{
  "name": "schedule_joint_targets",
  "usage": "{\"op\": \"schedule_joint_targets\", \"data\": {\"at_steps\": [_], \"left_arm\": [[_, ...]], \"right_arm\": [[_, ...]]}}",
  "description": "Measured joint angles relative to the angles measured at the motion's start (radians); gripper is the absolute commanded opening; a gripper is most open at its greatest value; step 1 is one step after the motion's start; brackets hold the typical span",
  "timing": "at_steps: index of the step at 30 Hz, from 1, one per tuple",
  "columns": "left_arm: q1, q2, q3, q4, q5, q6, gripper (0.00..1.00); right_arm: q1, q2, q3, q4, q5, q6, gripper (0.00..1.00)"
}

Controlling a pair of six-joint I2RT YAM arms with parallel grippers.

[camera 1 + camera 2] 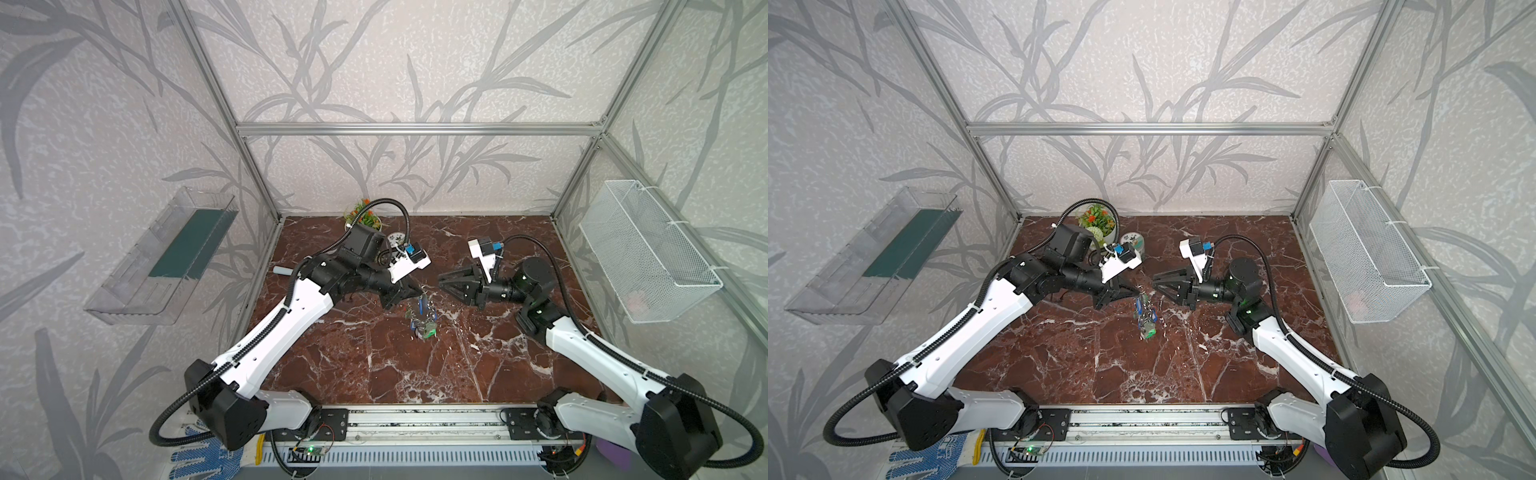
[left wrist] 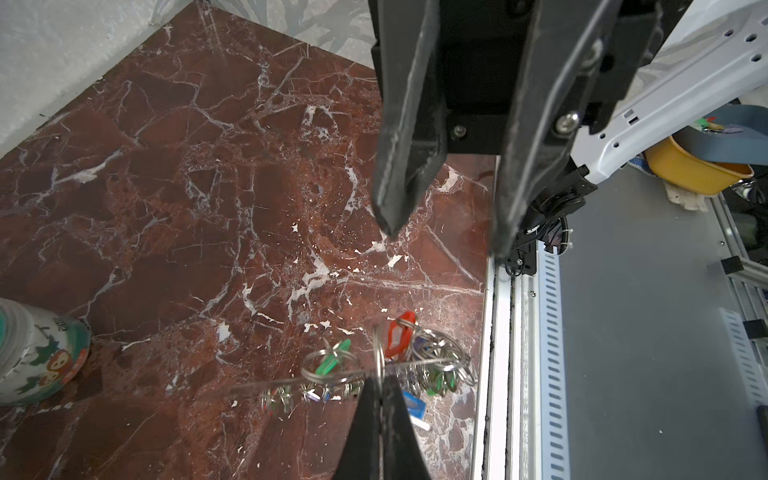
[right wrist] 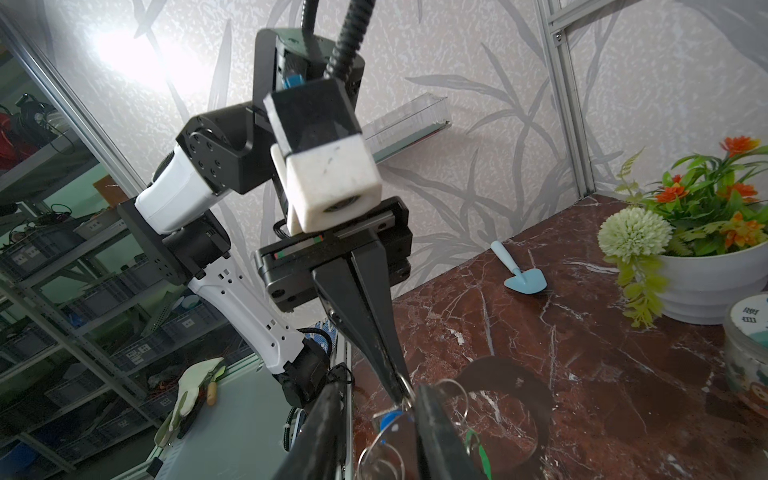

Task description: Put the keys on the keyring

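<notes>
Left gripper: jaws pressed together with no gap, clamped on the metal of the keyring. Whether the tips pinch the plate's edge or the upright split ring beside them cannot be told.
Right gripper: jaws narrowly apart and holding nothing. In the right wrist view its fingers straddle blurred rings and a blue tag; contact cannot be confirmed.
Keyring position: at the left fingertips, mid-table, between the two grippers. The left wrist view shows it edge-on as a thin grey line fringed with small rings, so its oval hole is not visible there.
Keys: bunched under the left fingertips, low over the marble table. Both top views show them too small to separate.
Individual keys: a red key, a green key and a blue key can be told apart. The rest is a tangle of rings.
Blue key: partly hidden behind the left fingers.
Jar: cut off at the frame edge.
Flower pot: at the back of the table, well apart from the keys.
</notes>
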Motion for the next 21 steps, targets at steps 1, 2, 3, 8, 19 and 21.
{"op": "schedule_joint_targets", "data": {"at_steps": [1,2,3,8,19,21], "left_arm": [[0.000,0.010,0.025,-0.024,-0.001,0.013,0.00],[0.000,0.021,0.050,-0.048,0.000,0.024,0.00],[0.000,0.030,0.073,-0.068,0.000,0.035,0.00],[-0.008,0.085,0.169,-0.150,0.004,0.076,0.00],[-0.017,0.146,0.255,-0.270,0.016,0.136,0.00],[-0.018,0.146,0.261,-0.280,0.021,0.142,0.00]], "right_arm": [[0.005,0.000,0.000,-0.010,0.000,-0.006,0.34],[0.009,0.001,0.000,-0.016,0.000,-0.014,0.34],[0.013,0.002,0.000,-0.022,0.001,-0.019,0.34],[0.034,0.019,0.001,-0.032,0.006,-0.039,0.34],[0.042,0.037,0.008,-0.056,0.018,-0.072,0.32],[0.043,0.042,0.008,-0.059,0.018,-0.076,0.30]]}}
